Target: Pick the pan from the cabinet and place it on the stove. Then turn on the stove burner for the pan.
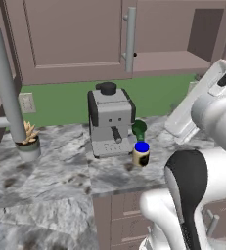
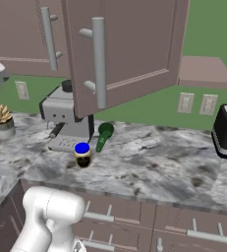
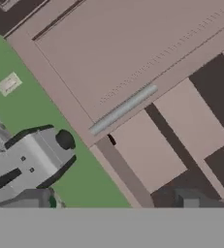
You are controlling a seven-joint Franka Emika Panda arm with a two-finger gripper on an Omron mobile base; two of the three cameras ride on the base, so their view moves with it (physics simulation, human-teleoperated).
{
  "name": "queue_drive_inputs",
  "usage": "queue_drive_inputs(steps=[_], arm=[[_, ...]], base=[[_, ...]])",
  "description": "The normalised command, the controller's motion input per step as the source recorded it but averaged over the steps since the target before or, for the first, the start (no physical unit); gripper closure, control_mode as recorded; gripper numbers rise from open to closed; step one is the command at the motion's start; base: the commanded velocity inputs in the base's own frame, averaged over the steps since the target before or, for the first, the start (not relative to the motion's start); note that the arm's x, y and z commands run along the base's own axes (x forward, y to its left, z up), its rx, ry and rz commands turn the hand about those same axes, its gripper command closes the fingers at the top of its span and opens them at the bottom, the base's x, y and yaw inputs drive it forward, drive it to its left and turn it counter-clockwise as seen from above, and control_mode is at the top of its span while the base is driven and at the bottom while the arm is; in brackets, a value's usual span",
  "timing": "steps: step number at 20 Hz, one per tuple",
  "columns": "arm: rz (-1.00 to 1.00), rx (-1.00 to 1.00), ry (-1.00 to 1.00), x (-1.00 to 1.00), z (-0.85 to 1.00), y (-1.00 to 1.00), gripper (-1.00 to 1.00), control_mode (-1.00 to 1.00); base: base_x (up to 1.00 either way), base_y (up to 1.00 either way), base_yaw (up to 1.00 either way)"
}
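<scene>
Jaws spread wide with nothing between them, the gripper faces the mauve-brown wall cabinet, whose grey bar handle sits at twelve o'clock from the fingertips. The cabinet's open bay lies at two o'clock, the dark tip of a pan handle showing by the door's edge. A grey espresso machine stands at nine o'clock.
</scene>
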Motion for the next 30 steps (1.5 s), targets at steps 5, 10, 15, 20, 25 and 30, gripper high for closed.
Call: queue_drive_inputs(steps=[5, 10, 15, 20, 25, 30], arm=[[-0.31, -0.21, 0.08, 0.59, -0.05, 0.05, -1.00, -1.00], [-0.28, -0.15, 0.10, 0.54, -0.08, -0.08, -1.00, -1.00], [-0.23, -0.07, 0.12, 0.42, -0.09, -0.48, -1.00, -1.00], [-0.20, -0.03, 0.11, 0.42, -0.10, -0.56, -1.00, -1.00], [-0.17, -0.02, 0.09, 0.32, -0.08, -0.56, -1.00, -1.00], [-0.19, 0.00, 0.05, 0.02, -0.10, -0.68, -1.00, -1.00]], base=[[0.00, 0.00, 0.00], [0.00, 0.00, 0.00], [0.00, 0.00, 0.00], [0.00, 0.00, 0.00], [0.00, 0.00, 0.00], [0.00, 0.00, 0.00]])
